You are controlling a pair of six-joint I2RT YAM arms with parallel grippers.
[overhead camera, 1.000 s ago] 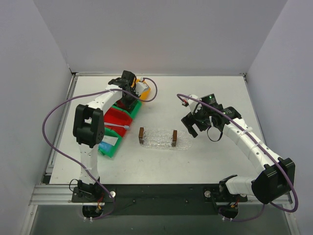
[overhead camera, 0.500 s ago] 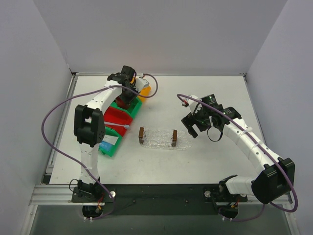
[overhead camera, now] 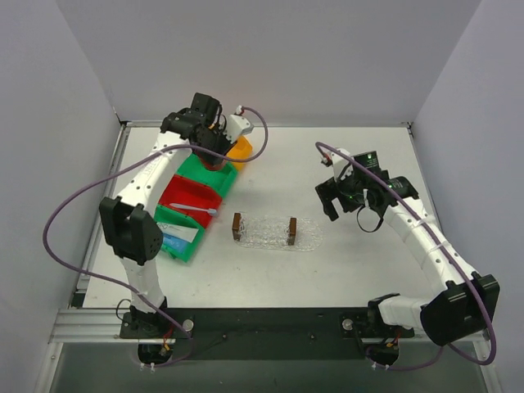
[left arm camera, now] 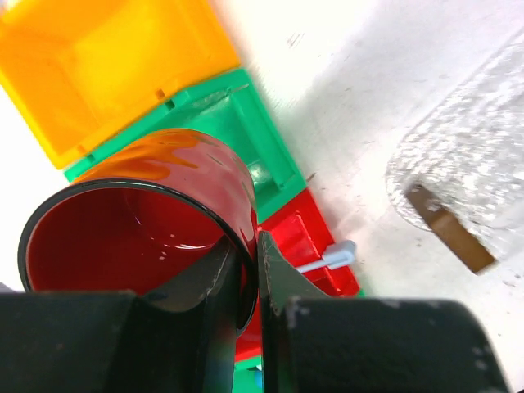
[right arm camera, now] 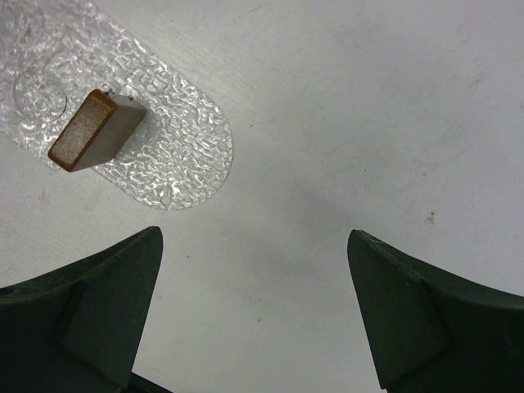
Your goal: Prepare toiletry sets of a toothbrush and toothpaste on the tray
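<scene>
— Left arm?
— Stretched far over the bins (overhead camera: 199, 173), gripper (left arm camera: 256, 254) clamped on a cup's (left arm camera: 184, 164) wall.
— Right?
— Bent, gripper (right arm camera: 254, 246) spread wide beside the tray (right arm camera: 176, 155). Toothbrush (overhead camera: 196, 210) lies across the red bin (overhead camera: 185, 195).

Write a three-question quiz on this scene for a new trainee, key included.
1. The left gripper is shut on: A a toothpaste tube, B the rim of a red cup, C an orange bin.
2. Fill in: the toothbrush lies in the ___ bin.
3. True or false: the clear tray holds no toothbrush yet.
Key: 1 B; 2 red; 3 true.
</scene>
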